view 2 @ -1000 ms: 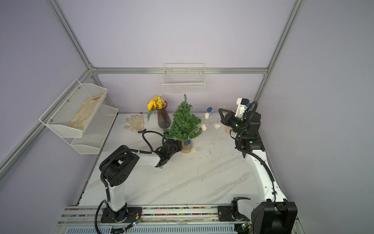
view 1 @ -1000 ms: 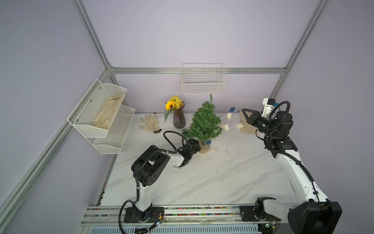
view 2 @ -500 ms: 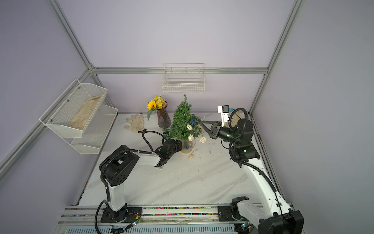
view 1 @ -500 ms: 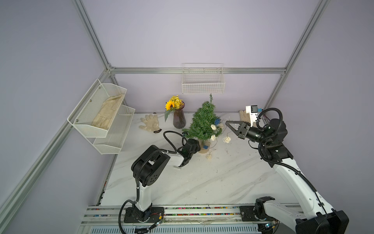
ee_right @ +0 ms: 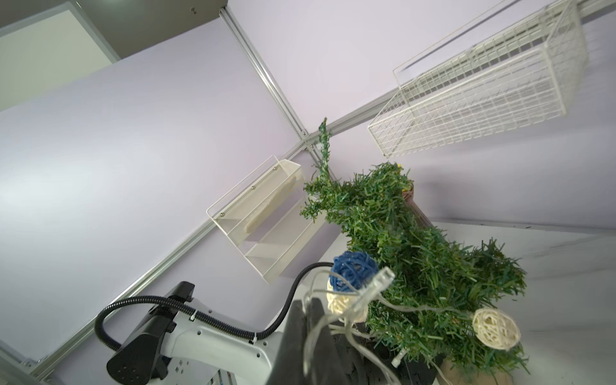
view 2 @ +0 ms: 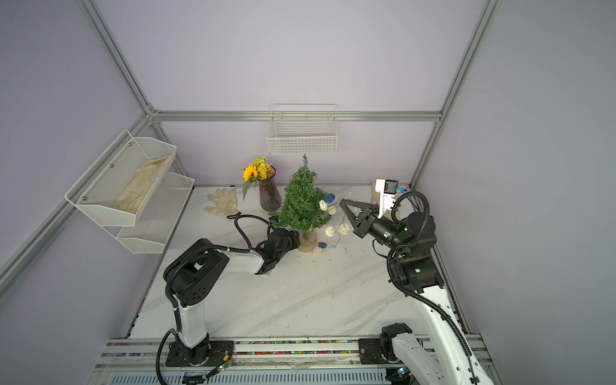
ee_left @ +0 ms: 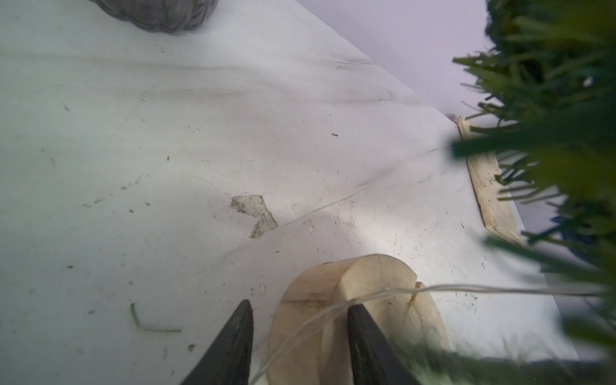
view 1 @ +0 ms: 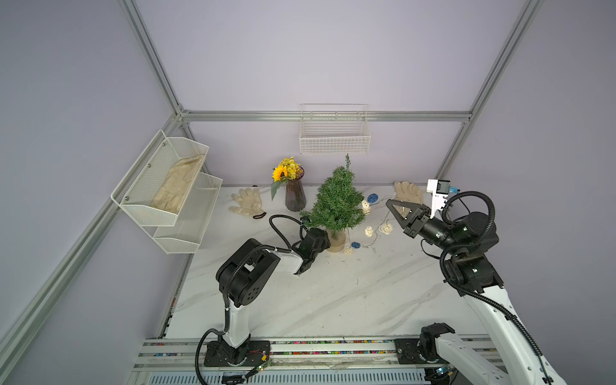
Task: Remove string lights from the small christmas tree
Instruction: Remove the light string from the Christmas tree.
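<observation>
The small christmas tree [view 1: 336, 203] stands upright at the back middle of the table on its tan base [ee_left: 366, 276]. My left gripper [ee_left: 298, 305] is low at that base, one finger on each side of it, with a pale wire crossing between them. The string lights [view 1: 368, 231] trail from the tree's right side: cream and blue balls lie on the table, and two more hang beside the branches [view 2: 328, 203]. My right gripper [ee_right: 308, 301], right of the tree [ee_right: 416, 253] in both top views, is shut on loops of the wire near a blue ball [ee_right: 353, 270].
A dark vase of yellow flowers [view 1: 295, 200] stands just left of the tree. Cream gloves lie at the back left [view 1: 246, 201] and back right [view 1: 408, 193]. A wire basket [view 1: 335, 136] hangs on the back wall. A tiered mesh shelf [view 1: 166, 190] is on the left wall.
My right gripper swung from the back right in toward the tree, then drew back a little. The lights still hang partly in the air. The left arm stayed put.
</observation>
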